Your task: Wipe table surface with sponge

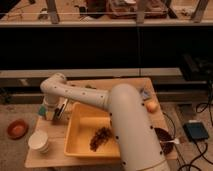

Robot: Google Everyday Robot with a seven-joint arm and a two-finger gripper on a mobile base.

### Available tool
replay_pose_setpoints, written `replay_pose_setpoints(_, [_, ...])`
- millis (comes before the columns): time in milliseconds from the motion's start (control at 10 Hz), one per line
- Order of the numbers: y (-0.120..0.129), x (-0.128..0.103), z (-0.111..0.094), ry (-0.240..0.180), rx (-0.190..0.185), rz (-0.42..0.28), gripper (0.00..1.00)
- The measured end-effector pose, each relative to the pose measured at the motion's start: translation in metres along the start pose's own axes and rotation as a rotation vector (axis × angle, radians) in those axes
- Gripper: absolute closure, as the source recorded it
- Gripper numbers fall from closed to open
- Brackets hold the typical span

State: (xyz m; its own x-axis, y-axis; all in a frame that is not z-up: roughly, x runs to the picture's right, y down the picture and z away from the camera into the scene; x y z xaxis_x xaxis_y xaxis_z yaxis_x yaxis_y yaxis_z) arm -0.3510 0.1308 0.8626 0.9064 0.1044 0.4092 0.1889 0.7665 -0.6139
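Note:
The light tan table surface point(54, 131) fills the middle of the camera view. My white arm reaches from the lower right across to the table's left edge. My gripper point(54, 112) points down there, just left of the yellow tray. A small teal sponge point(44, 111) sits at the gripper's side, above the tabletop by the left edge. The gripper is part open, and the fingers partly hide the block.
A yellow tray point(82, 127) holding dark brown bits point(101, 137) takes up the table's middle. A white paper cup point(39, 141) stands front left. An orange round fruit point(151, 105), a blue-grey item point(145, 93) and a dark bowl point(162, 135) lie right. A brown bowl point(17, 128) sits on the floor left.

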Motion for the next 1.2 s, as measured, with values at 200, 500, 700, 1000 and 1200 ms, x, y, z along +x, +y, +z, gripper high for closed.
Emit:
replay_pose_setpoints(200, [0.013, -0.015, 0.004, -0.002, -0.018, -0.052, 0.77])
replay_pose_setpoints(500, [0.051, -0.028, 0.008, -0.008, -0.049, -0.105, 0.77])
replay_pose_setpoints(700, [0.074, -0.025, 0.010, -0.010, -0.068, -0.104, 0.77])
replay_pose_setpoints(1000, [0.092, -0.002, 0.011, -0.022, -0.087, -0.053, 0.77])
replay_pose_setpoints(1200, [0.104, 0.020, 0.010, -0.023, -0.095, 0.001, 0.77])
